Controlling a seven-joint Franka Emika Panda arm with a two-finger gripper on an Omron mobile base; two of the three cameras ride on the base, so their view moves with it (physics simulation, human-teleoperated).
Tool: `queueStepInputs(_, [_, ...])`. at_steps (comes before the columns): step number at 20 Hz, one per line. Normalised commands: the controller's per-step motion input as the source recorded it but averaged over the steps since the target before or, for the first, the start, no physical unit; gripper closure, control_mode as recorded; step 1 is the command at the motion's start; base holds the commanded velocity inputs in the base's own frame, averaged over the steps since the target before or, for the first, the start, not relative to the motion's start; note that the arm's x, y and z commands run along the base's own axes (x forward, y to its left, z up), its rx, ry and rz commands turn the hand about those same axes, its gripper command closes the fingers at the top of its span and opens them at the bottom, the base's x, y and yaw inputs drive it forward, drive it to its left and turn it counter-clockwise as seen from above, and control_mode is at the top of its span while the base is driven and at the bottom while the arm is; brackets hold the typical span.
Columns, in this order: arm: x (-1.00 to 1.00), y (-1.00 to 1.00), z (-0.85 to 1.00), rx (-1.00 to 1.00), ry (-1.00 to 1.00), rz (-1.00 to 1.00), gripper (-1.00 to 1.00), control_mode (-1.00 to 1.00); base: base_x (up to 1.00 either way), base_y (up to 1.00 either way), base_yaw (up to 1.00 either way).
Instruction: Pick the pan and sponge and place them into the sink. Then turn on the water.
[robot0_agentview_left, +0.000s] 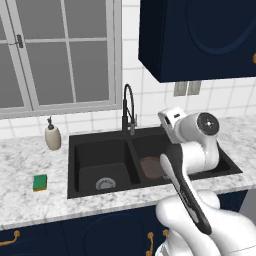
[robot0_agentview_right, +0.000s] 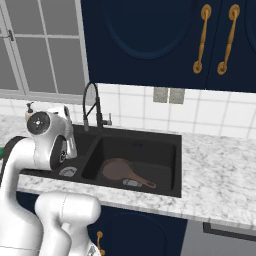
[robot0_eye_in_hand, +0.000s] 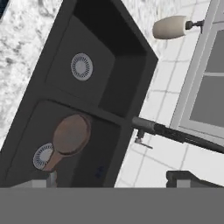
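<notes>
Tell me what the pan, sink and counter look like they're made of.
Pan: probably copper or copper-coated metal, going by its even reddish-brown, dull surface. Sink: matte black with no glare, maybe composite or coated metal; its drain looks like silvery metal. Counter: white with grey veining, like polished marble or stone. All rendered, so these are guesses.

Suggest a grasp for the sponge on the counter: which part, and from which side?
Come straight down from above and close across the short sides of the sponge. It lies flat on the marble counter, green face up, left of the sink, with nothing crowding it, so the side faces look free for the fingers. The gripper is already open; the short span probably fits best.
</notes>
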Motion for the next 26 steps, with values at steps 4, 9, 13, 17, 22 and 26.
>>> queueStepInputs(4, [-0.19,0.97,0.26,-0.19,0.00,0.47,-1.00,-1.00,0.00,0.00,0.00])
queueStepInputs(9, [-0.11,0.83,0.00,-0.15,0.03,0.65,-1.00,-1.00,0.00,0.00,0.00])
queueStepInputs(13, [-0.03,0.84,0.00,-0.14,0.00,0.54,-1.00,-1.00,0.00,0.00,0.00])
queueStepInputs(17, [0.00,1.00,0.00,-0.30,0.10,0.10,-1.00,-1.00,0.00,0.00,0.00])
queueStepInputs(22, [0.13,1.00,-0.05,-0.32,0.23,0.03,-1.00,-1.00,0.00,0.00,0.00])
queueStepInputs(26, [0.20,0.91,-0.15,-0.27,0.24,0.09,-1.00,-1.00,0.00,0.00,0.00])
